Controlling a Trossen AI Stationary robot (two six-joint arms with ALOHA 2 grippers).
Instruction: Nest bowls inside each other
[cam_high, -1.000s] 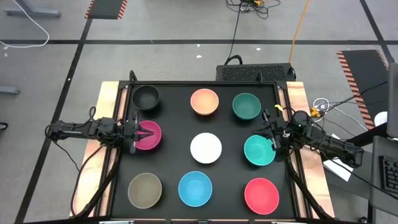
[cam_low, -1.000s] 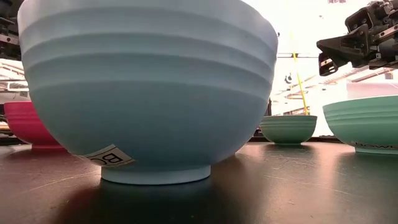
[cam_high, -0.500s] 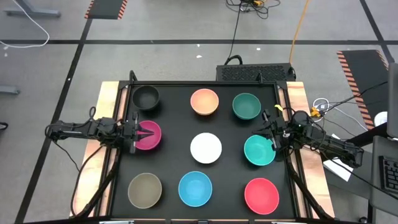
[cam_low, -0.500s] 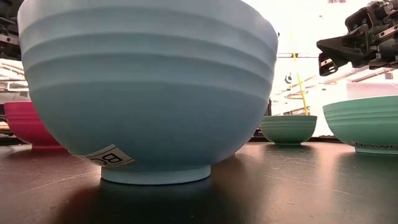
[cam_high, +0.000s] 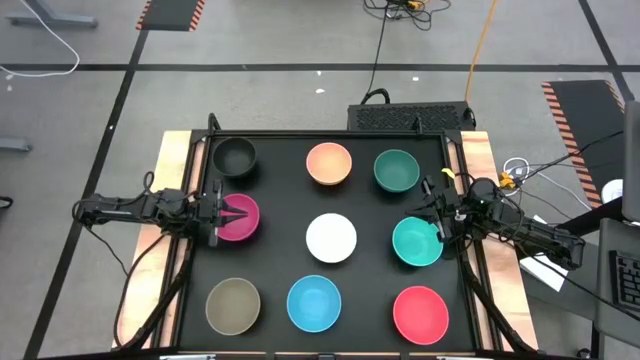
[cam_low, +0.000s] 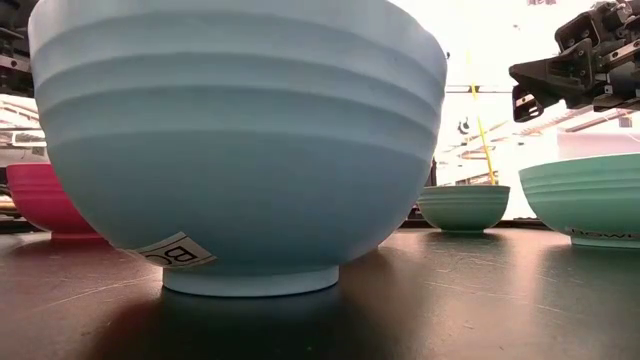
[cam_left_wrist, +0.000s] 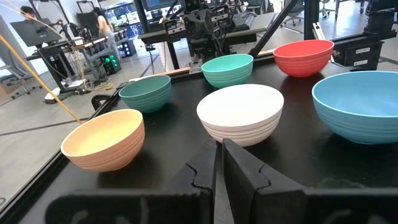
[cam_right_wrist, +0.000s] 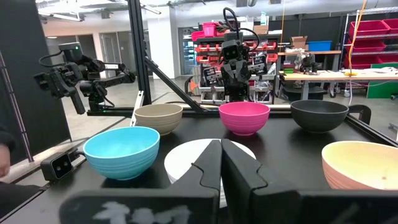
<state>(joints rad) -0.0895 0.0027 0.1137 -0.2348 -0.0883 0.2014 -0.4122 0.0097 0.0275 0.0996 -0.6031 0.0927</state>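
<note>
Nothing is nested yet: all nine bowls sit apart in a three-by-three grid on the table. The left gripper hangs over the magenta bowl, fingers pressed together. The right gripper, also closed and empty, hangs over the teal bowl.

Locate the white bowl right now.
In the high view the white bowl sits at the middle of the black table, between the magenta bowl on the left and the teal bowl on the right.
</note>
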